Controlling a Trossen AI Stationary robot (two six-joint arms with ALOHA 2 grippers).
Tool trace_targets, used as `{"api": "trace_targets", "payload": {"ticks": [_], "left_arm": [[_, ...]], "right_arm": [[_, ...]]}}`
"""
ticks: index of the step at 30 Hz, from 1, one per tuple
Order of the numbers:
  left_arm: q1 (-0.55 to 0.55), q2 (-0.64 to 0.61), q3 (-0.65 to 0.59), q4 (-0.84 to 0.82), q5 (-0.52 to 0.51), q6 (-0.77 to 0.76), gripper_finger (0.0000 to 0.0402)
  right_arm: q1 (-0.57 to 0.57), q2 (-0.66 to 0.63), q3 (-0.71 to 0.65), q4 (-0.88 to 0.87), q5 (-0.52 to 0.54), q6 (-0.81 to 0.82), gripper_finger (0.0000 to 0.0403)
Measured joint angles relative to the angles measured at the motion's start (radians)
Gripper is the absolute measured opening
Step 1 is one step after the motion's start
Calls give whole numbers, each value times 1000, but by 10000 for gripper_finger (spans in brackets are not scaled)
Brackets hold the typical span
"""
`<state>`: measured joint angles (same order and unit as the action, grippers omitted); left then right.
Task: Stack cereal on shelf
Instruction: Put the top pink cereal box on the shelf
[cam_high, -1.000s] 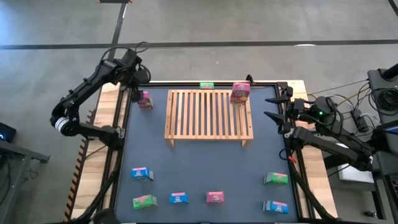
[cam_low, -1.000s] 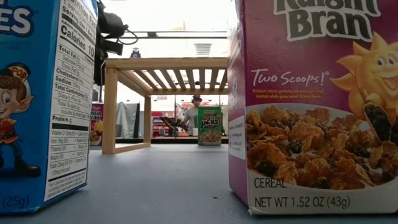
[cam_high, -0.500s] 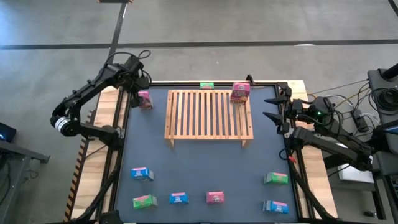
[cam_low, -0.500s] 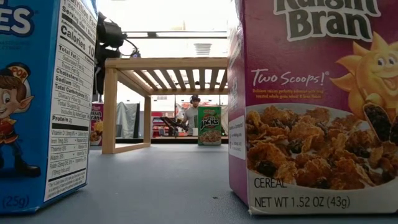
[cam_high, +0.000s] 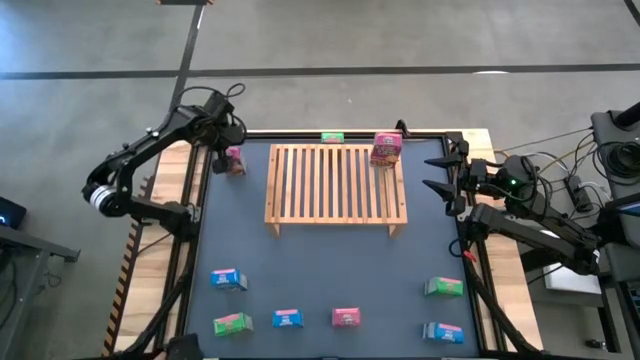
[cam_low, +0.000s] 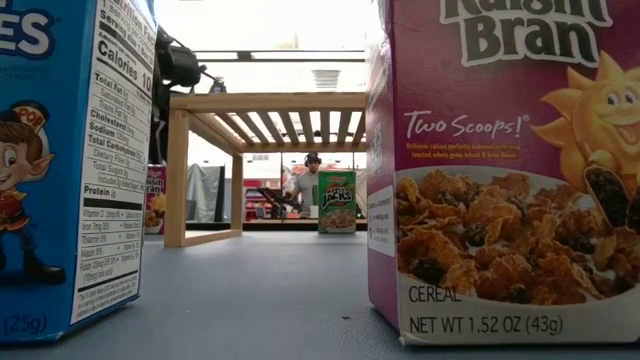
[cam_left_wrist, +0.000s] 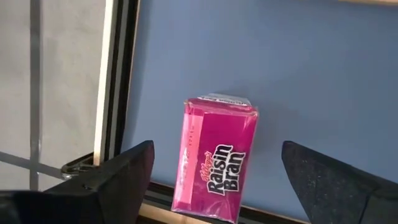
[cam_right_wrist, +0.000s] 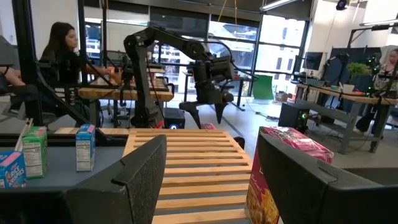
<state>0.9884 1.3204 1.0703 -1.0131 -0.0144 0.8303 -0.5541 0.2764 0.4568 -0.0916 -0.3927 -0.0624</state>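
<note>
1. Looking straight down, the high view alone shows the whole layout: the shelf (cam_high: 336, 187) in the far half of the table (cam_high: 330, 270), the left gripper (cam_high: 222, 150) over a pink box (cam_high: 234, 161) off the shelf's far-left corner, and the right gripper (cam_high: 436, 174) waiting at the table's right edge.
2. The left wrist view gives what the overhead hides: that pink box (cam_left_wrist: 216, 156) stands upright on the table between the spread fingers (cam_left_wrist: 118, 176), neither touching it, so the left claw is open and empty.
3. The right wrist view shows its own fingers (cam_right_wrist: 127, 180) parted with nothing between them, the slatted top ahead, and a second pink box (cam_right_wrist: 278, 175) on the shelf.
4. The low view shows the shelf's underside, its short legs and a green box (cam_low: 337, 201) beyond it.
5. Overhead, that second pink box (cam_high: 386, 148) stands on the shelf's far-right corner; six more boxes sit along the near side.
</note>
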Motion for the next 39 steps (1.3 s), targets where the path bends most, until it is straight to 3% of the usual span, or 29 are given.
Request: {"api": "trace_targets", "payload": {"ticks": [13,31,39], "left_arm": [[11,97,0,-6,5,-32,287],[11,118,3,-35,4,-47,149],[12,116,72,-120,32,-72,124]], "right_arm": [[0,0,0,0,0,11,240],[0,0,0,0,0,0,240],[0,0,0,0,0,0,240]]}}
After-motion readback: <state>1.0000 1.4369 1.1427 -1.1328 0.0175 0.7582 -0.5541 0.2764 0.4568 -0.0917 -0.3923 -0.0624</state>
